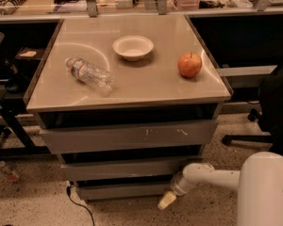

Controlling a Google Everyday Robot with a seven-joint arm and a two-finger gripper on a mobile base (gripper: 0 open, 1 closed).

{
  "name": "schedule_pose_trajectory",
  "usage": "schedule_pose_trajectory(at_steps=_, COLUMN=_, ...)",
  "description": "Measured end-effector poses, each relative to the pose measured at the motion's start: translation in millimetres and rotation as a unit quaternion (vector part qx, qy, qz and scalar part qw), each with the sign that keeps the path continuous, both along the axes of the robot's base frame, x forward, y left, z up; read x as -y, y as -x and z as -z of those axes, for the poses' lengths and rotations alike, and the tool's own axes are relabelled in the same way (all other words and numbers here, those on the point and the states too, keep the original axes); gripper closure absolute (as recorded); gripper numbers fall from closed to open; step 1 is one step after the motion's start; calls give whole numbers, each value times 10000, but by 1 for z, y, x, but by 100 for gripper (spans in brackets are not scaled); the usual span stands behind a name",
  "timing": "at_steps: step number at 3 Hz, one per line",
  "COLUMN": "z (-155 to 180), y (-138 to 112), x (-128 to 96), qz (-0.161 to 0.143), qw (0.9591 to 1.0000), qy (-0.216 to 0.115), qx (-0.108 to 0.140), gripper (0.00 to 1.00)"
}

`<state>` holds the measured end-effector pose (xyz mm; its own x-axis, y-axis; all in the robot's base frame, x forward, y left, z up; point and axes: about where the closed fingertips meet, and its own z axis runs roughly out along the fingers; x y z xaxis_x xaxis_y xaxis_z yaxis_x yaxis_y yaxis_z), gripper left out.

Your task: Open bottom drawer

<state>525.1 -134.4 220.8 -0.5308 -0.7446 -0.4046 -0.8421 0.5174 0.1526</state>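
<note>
Bottom drawer (120,190) sits lowest in the stack of 3 grey fronts, just above the speckled floor, and it is the narrowest of them; it looks shut or nearly so. The gripper (167,200) hangs low at its right end, pale tip just beside the front's lower right corner. Whether it touches the metal I cannot tell, but it is open. The white arm (207,175) reaches in from the robot's body at bottom right. A dark cable (78,204) trails on the floor by the drawer's left end.

Its front is plain and shows no handle, so the likely hold is the top lip in the dark gap under the middle drawer (122,168), or the right side edge. Sheet metal like this should be stiff and smooth, probably slippery to a pinch, and a shallow tray should pull lightly unless the runners bind.

Above comes the widest top drawer (127,136), with pale scratches. On the tabletop (146,86) lie a clear plastic water bottle (89,73) on its side, a white bowl (133,47) and a red apple (189,64), all well apart.
</note>
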Motion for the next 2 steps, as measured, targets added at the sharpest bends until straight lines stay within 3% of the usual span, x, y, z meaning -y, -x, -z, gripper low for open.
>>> schedule_pose_trajectory(at_steps=2, z=32, y=-1, x=-3, qz=-113, qw=9995, qy=52, qx=-293, gripper=0)
